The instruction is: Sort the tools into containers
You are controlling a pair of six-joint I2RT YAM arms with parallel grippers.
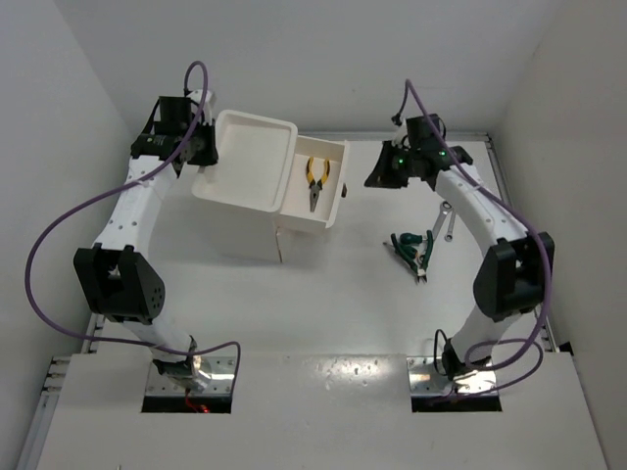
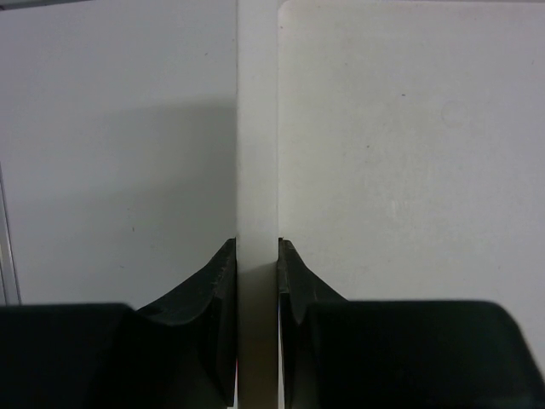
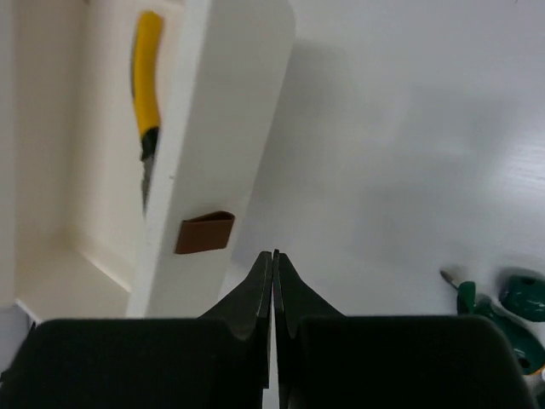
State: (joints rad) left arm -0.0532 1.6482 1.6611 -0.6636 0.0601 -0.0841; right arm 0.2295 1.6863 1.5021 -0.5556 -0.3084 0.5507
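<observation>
The white drawer unit [image 1: 245, 162] stands at the back left with its top drawer [image 1: 328, 211] pulled out to the right. The yellow-handled pliers [image 1: 314, 181] lie in that drawer and also show in the right wrist view [image 3: 147, 81]. My left gripper [image 1: 201, 157] is shut on the unit's left rim [image 2: 257, 128]. My right gripper [image 1: 377, 176] is shut and empty, just right of the drawer front and its red-brown handle [image 3: 205, 233]. The green-handled pliers [image 1: 411, 247] and a silver wrench [image 1: 447, 221] lie on the table to the right.
White walls close in the table on the left, back and right. The right arm's forearm [image 1: 480, 211] passes over the area beside the wrench. The green pliers also show at the right edge of the right wrist view [image 3: 502, 311].
</observation>
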